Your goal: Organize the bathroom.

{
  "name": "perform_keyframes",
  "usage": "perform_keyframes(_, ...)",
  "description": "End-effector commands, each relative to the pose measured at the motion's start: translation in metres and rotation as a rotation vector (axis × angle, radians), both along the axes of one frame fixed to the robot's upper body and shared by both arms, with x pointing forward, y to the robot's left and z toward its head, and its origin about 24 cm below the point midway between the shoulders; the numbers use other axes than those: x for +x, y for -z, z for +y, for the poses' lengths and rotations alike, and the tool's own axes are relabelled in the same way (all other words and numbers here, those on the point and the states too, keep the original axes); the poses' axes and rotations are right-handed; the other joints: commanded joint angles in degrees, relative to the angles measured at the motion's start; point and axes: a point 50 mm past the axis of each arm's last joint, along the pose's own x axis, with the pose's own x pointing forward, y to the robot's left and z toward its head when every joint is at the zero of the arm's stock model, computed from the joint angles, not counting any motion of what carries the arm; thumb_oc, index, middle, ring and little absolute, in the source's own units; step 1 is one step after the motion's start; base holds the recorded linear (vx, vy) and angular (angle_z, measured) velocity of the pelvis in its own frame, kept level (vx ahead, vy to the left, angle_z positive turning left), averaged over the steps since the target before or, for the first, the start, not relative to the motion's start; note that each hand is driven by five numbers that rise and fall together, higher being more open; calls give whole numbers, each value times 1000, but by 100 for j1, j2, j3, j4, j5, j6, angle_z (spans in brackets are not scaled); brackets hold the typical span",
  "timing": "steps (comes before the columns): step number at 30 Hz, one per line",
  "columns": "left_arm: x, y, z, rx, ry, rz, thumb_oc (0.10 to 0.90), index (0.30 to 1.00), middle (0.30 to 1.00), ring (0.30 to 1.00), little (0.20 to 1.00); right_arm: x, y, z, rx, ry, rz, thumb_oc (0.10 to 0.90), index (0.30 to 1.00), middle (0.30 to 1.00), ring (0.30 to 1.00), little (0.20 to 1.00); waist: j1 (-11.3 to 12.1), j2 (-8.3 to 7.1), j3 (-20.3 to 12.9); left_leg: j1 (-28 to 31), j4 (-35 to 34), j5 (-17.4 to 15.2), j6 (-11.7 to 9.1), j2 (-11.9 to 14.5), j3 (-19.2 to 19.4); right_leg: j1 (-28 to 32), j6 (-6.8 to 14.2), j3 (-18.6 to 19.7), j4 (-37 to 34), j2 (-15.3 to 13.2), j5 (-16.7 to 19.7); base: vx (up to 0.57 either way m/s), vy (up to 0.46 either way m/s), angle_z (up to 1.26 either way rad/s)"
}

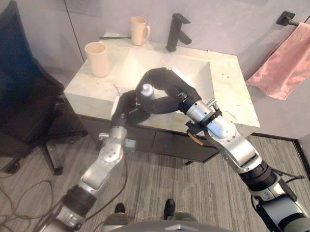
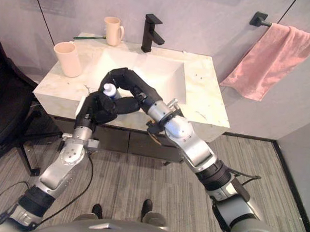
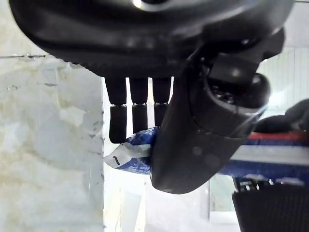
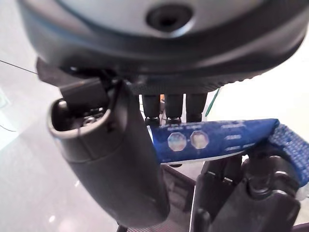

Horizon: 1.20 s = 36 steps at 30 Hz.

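A blue-and-white toothpaste tube (image 2: pixel 109 90) is being gripped by both hands over the vanity's front edge, prob. a hand-to-hand pass. Left hand (image 2: pixel 96 108) is being curled round its lower end, right hand (image 2: pixel 126 82) round the upper body w/ thumb clamped. Farther back, a beige cup (image 2: pixel 69 58), a mug (image 2: pixel 113 30) and a green toothbrush (image 2: pixel 89 38) are being left on the marble countertop (image 2: pixel 207 92).

Grey walls (image 1: pixel 240 22); striped grey floor (image 1: pixel 193 193); black chair (image 1: pixel 18 91)

Silver-grey arms, dark hands, black segmented fingers (image 3: pixel 139 116)
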Motion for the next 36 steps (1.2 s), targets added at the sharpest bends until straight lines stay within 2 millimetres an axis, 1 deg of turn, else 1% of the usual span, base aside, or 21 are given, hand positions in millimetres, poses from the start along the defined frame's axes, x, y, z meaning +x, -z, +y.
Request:
perform_keyframes(1,6,-65,-3,-102,5,-358,400,300,300,300,300,-14,-54,16,146,-138,-216,400,300,300,300,300,84,237,-316,112,96,-906,413,-201,104,-13,392,193,658,4,-950,0,0,0)
perform_keyframes(11,6,-60,3,-108,-14,-346,400,300,300,300,300,-14,-60,13,152,-130,-249,400,300,300,300,300,109,239,-329,132,92,-914,405,-201,81,17,385,177,658,-4,-968,0,0,0)
perform_keyframes(12,6,-60,4,-109,-15,-345,400,300,300,300,300,-14,-60,13,153,-130,-247,458,387,387,387,387,111,238,-331,133,92,-915,406,-203,79,19,385,177,659,-5,-969,0,0,0)
perform_keyframes(13,6,-60,4,-110,-16,-345,400,300,300,300,300,-14,-60,12,155,-128,-243,576,564,564,564,564,115,232,-333,135,91,-916,407,-204,78,20,390,178,661,-7,-967,0,0,0)
perform_keyframes(14,6,-60,5,-110,-16,-346,400,300,300,300,300,-14,-60,11,155,-127,-239,800,900,900,900,900,117,230,-333,137,90,-916,408,-202,80,17,393,180,663,-8,-965,0,0,0)
perform_keyframes(20,6,-60,7,-112,-31,-360,400,300,300,300,300,-12,-53,10,147,-115,-206,800,900,900,900,900,113,218,-318,121,102,-907,409,-196,85,7,396,177,664,-19,-952,0,0,0)
perform_keyframes(23,6,-61,12,-121,-52,-360,400,300,300,300,300,-12,-47,8,143,-107,-189,800,900,900,900,900,93,231,-311,124,98,-902,411,-195,97,-3,398,193,668,-26,-953,0,0,0)
perform_keyframes(25,9,-64,17,-127,-62,-358,400,300,300,300,300,-12,-45,7,144,-103,-182,800,900,900,900,900,80,242,-310,133,100,-894,407,-194,101,-1,396,205,677,-28,-958,10,16,0)
perform_keyframes(27,17,-71,25,-134,-82,-351,400,300,300,300,300,-9,-40,5,140,-101,-167,800,900,900,900,900,35,283,-347,158,92,-882,402,-196,112,1,399,237,683,-29,-969,37,45,-1)
perform_keyframes(29,21,-73,28,-136,-89,-348,400,300,300,300,300,-8,-38,5,137,-103,-160,800,900,900,900,900,11,303,-370,168,90,-880,402,-202,112,5,402,253,680,-27,-975,32,33,-3)
perform_keyframes(36,23,-78,28,-131,-98,-343,400,300,300,300,300,-8,-35,2,142,-87,-155,800,900,900,900,900,-22,326,-372,193,87,-880,414,-208,114,23,398,272,687,-20,-992,0,0,0)
